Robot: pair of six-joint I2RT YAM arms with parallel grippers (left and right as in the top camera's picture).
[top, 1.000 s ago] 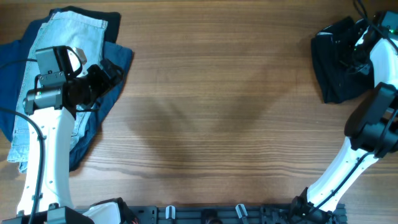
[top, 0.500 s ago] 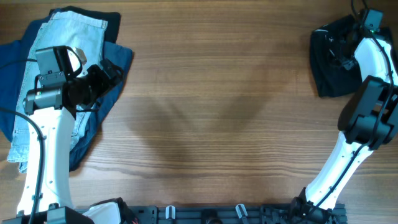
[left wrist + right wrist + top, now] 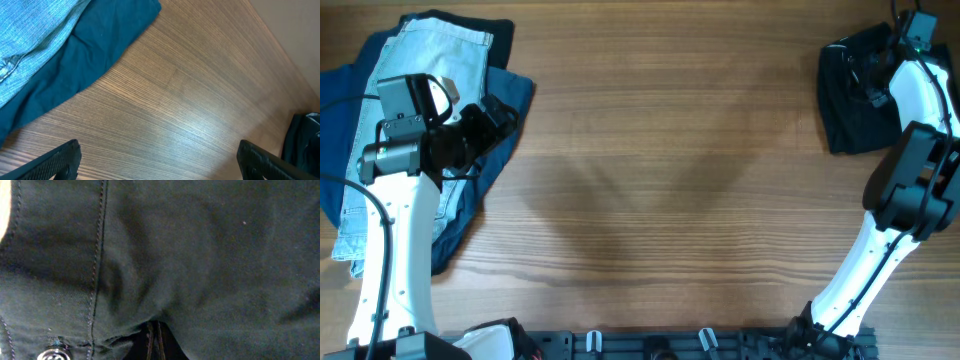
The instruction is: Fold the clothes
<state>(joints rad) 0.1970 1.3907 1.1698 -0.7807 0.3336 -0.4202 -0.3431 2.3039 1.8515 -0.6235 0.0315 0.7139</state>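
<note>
The wooden tabletop (image 3: 660,180) carries two groups of cloth well apart: at the far left a navy blue garment (image 3: 512,100) lies spread with light-wash denim shorts (image 3: 435,55) on top of it, and the left arm (image 3: 395,215) reaches across that pile, covering its middle from overhead. The black shorts (image 3: 845,100) sit in the far right corner as a crumpled heap, and the white right arm (image 3: 910,90) crosses their right side and hides that edge. The left end effector (image 3: 160,162) hangs over bare wood just beside the navy hem, fingers spread wide and holding nothing. The right end effector (image 3: 154,341) is pressed into the black cloth with its fingers closed on a puckered fold, next to a stitched seam (image 3: 100,255) and a metal snap button (image 3: 53,354). Compared with a second ago, the right wrist has drawn toward the far edge and the heap's near edge has pulled up slightly; the left side looks unchanged. The heap's long axis runs roughly near to far; which end is the waist I cannot tell
</note>
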